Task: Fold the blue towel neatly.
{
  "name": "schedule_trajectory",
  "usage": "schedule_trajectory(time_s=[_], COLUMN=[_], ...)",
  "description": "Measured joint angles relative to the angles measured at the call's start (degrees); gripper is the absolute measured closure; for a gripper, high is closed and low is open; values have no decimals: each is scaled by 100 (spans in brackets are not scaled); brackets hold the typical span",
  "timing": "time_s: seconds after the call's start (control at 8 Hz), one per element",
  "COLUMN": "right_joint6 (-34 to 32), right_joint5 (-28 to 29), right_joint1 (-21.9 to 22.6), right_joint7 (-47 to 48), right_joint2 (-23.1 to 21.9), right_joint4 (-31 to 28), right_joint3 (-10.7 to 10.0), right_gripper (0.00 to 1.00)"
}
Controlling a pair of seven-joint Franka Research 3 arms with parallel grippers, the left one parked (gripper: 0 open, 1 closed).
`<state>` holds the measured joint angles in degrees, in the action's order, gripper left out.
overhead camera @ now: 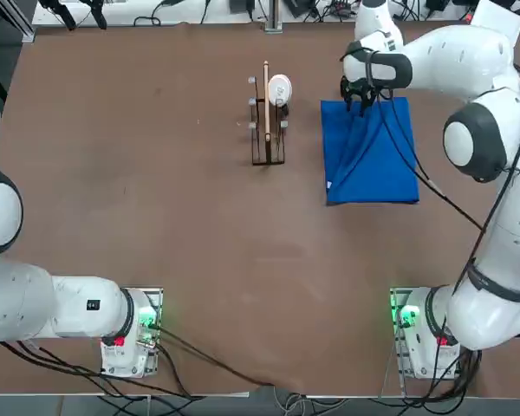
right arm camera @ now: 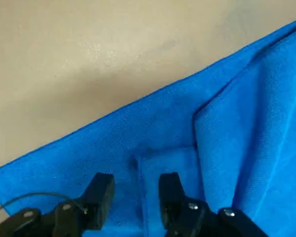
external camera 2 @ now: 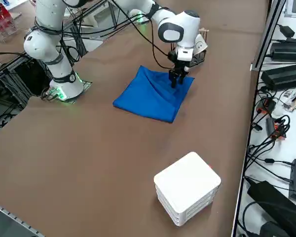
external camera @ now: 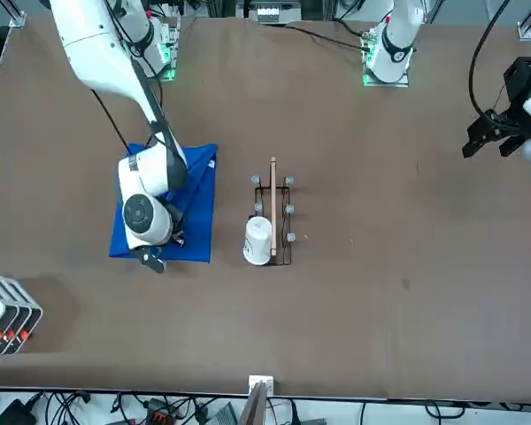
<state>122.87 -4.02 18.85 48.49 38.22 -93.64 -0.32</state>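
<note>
See towel on table, right of rack in top view, bare table between. Find right gripper over towel's far edge, jaws wide apart. Note open table from near edge toward bases. Lose part of far edge behind arm; can't quite tell fingertip contact.

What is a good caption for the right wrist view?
Open right hand over the folded blue towel.
</note>
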Motion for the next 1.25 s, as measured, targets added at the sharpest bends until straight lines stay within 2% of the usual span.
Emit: schedule_trajectory(time_s=[0.38, 0.88, 1.25], right_joint6=[395, 418, 418], right_joint5=[28, 39, 51], right_joint1=[-45, -79, -100], right_joint7=[0, 0, 0], right_joint2=[32, 32, 31], right_joint4=[-326, -371, -376], right_joint3=[4, 7, 10], right_gripper=[42, 43, 47])
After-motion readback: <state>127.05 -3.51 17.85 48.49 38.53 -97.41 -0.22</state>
